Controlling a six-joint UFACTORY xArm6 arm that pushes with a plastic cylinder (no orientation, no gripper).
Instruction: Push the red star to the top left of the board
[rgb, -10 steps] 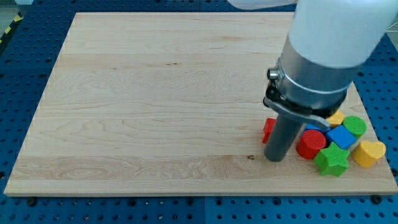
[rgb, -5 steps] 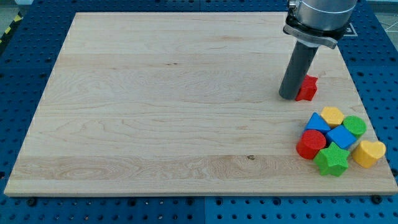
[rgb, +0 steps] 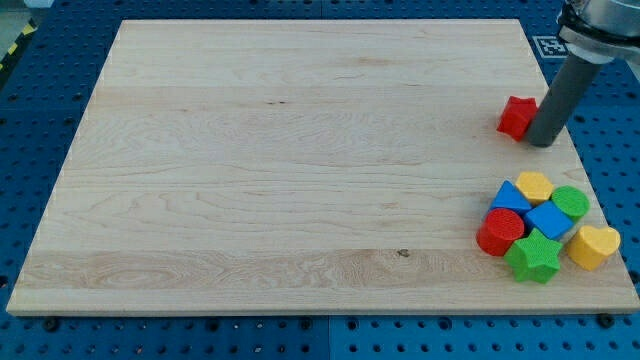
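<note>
The red star (rgb: 516, 117) lies near the board's right edge, in the upper half of the view. My tip (rgb: 541, 142) stands right against the star's right side, at its lower right, touching or nearly touching it. The dark rod rises from the tip toward the view's top right corner. The wooden board (rgb: 280, 170) stretches far to the left of the star.
A cluster of blocks sits at the board's lower right: a red cylinder (rgb: 499, 232), a green star (rgb: 533, 258), a yellow heart (rgb: 592, 245), a blue cube (rgb: 549, 220), a blue block (rgb: 510, 196), a yellow block (rgb: 534, 186) and a green cylinder (rgb: 570, 203).
The red star has moved up and to the right from beside the cluster. My tip has gone from the star's left side round to its right side.
</note>
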